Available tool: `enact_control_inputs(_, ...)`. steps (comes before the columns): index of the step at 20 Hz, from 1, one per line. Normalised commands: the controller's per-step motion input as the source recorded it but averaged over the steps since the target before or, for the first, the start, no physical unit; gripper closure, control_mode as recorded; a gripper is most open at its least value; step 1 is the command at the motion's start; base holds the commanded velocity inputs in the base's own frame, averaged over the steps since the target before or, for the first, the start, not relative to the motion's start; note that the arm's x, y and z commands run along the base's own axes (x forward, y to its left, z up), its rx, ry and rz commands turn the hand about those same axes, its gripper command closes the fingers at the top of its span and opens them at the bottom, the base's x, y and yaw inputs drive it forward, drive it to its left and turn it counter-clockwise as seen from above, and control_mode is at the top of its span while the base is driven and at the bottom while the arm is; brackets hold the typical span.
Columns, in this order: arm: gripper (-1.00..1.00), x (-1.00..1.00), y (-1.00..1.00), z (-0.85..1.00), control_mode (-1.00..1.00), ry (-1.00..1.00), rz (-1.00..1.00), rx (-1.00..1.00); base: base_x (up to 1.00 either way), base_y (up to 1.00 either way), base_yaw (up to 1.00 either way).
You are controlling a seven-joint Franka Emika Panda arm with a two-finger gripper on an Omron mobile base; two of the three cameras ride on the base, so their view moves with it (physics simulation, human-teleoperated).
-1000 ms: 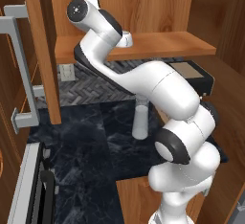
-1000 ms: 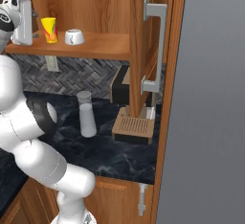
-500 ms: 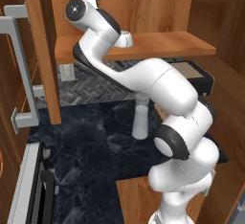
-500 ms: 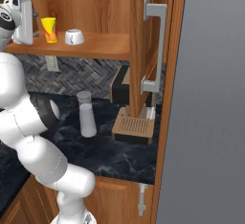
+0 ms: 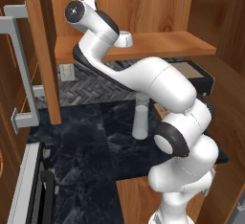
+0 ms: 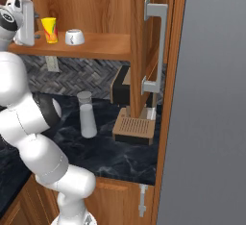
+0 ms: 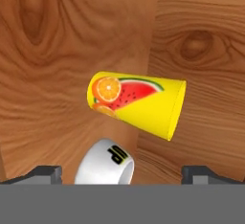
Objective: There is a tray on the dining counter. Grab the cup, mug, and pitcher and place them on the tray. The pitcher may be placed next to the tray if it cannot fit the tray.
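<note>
Small yellow fruit-printed cup (image 7: 136, 106) | on wooden shelf (image 6: 103, 46) beside squat white mug (image 7: 106, 165) | gripper (image 7: 122, 173) facing both, jaws spread, empty

No words or numbers legible anywhere. Cup (image 7: 136, 108): printed fruit picture on yellow side — orange slice, watermelon wedge — no lettering. Mug (image 7: 106, 165), just beside the cup: small dark mark on white side, letter-like, too blurred to read. From the right base view the cup's print shows as a red patch only.
</note>
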Motion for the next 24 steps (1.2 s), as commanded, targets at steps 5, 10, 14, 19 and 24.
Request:
enact_control_inputs(5, -1.00, 0.12, 0.03, 0.00, -1.00, 0.00, 0.00, 0.00, 0.00, 0.00, 0.00)
enact_control_inputs(10, -1.00, 0.14, 0.04, 0.00, -1.00, 0.00, 0.00, 0.00, 0.00, 0.00, 0.00)
enact_control_inputs(14, -1.00, 0.13, 0.03, 0.00, -1.00, 0.00, -0.01, 0.00, 0.00, 0.00, 0.00)
enact_control_inputs(19, -1.00, 0.10, 0.02, 0.00, -1.00, 0.00, -0.02, 0.00, 0.00, 0.00, 0.00)
enact_control_inputs(24, -1.00, 0.12, 0.06, 0.00, -1.00, 0.00, -0.02, 0.00, 0.00, 0.00, 0.00)
